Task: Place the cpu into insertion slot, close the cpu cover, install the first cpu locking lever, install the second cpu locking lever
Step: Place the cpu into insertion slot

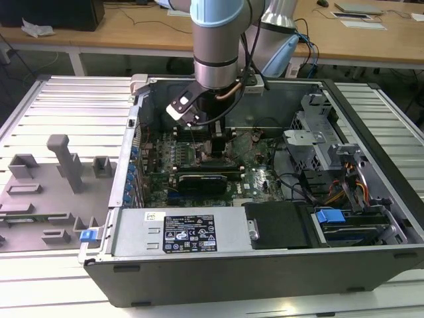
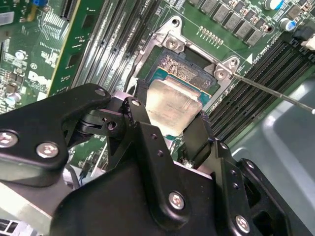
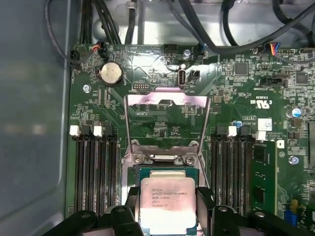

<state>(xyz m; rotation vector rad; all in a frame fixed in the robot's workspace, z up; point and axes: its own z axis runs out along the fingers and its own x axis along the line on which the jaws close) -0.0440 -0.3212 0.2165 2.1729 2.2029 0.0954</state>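
Note:
In both wrist views my gripper (image 2: 170,118) (image 3: 168,209) is shut on the cpu (image 2: 172,103) (image 3: 167,201), one black finger against each of two opposite edges. The chip's pale silver top faces the cameras. It hangs just over the insertion slot (image 2: 184,69) (image 3: 167,172), shifted a little off its centre, so part of the socket's contact field still shows. The cpu cover (image 3: 167,101) stands swung open beyond the socket. A thin locking lever (image 2: 275,93) sticks out to one side. In the exterior view the gripper (image 1: 218,142) is down inside the computer case over the motherboard.
Black memory slots (image 3: 93,172) (image 3: 231,172) flank the socket on both sides. A round coin battery (image 3: 110,73) and cables (image 3: 221,29) lie beyond the cover. In the exterior view a black card (image 1: 205,180), the drive cage (image 1: 318,139) and the case walls (image 1: 132,152) surround the arm.

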